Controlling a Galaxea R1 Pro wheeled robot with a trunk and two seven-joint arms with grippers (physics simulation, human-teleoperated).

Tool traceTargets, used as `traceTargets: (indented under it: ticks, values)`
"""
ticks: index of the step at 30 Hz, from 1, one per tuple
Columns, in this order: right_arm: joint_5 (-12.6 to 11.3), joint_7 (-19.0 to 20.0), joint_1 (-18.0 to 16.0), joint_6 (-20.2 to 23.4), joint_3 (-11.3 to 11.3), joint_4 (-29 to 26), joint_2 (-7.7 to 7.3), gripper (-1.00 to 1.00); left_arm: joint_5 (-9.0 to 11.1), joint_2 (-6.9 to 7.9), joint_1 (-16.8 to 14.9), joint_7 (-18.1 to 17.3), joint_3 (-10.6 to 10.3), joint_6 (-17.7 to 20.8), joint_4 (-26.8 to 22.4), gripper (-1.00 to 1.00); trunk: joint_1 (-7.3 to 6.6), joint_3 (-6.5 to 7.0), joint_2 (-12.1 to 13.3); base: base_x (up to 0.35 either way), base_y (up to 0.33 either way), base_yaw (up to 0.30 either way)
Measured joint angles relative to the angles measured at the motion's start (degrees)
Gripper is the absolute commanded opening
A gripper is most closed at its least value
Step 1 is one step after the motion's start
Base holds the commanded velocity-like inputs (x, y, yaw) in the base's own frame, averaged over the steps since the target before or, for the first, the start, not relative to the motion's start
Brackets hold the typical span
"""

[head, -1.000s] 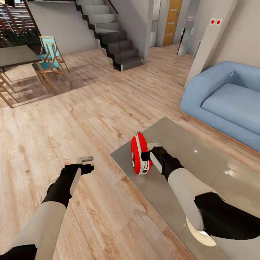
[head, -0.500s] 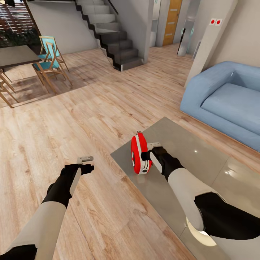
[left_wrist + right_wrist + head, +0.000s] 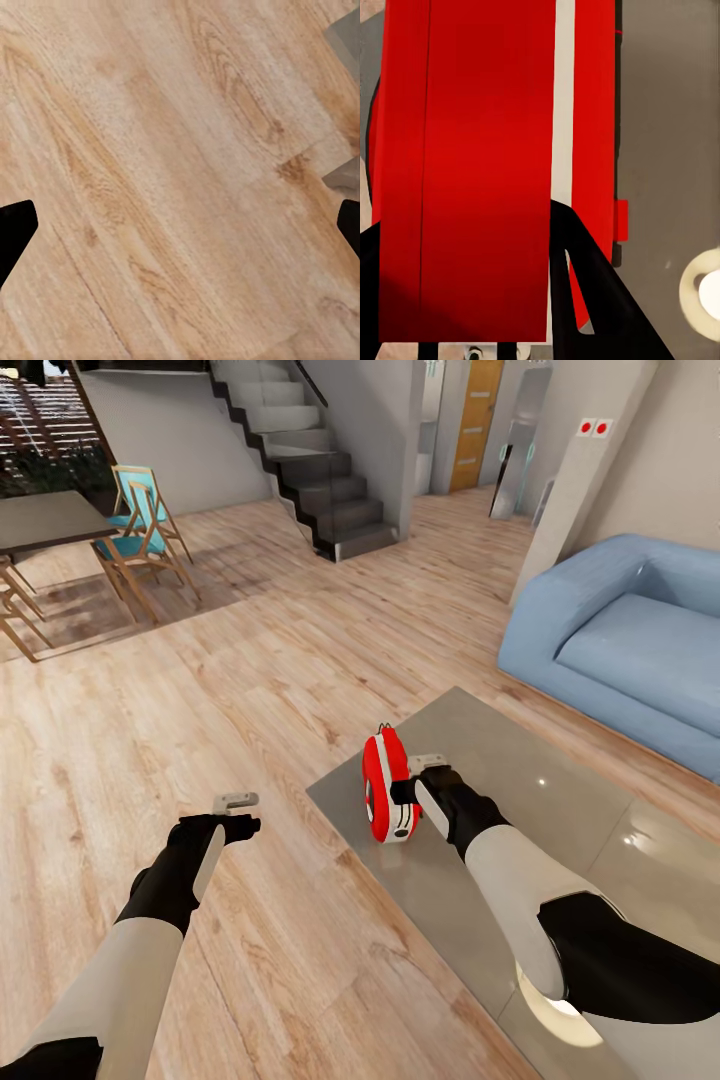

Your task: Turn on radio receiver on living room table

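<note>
The right gripper is pressed against the radio receiver, its fingertips hidden behind the red shell, and holds it. In the right wrist view the radio receiver crowds the frame. It is held upright above the table near its corner. The left gripper hangs over plank floor, fingers spread, empty. Beyond: sofa, stairs, chairs.
</note>
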Motion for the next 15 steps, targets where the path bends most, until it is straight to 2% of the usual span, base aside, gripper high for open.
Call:
traceTargets:
  ticks: [15]
  values:
    - [0.0, 0.0, 0.0, 0.0, 0.0, 0.0, 0.00, -1.00, 0.0, 0.00, 0.0, 0.0, 0.0, 0.0, 0.0, 1.00, 0.00, 1.38, 0.0, 0.000, 0.000, 0.000]
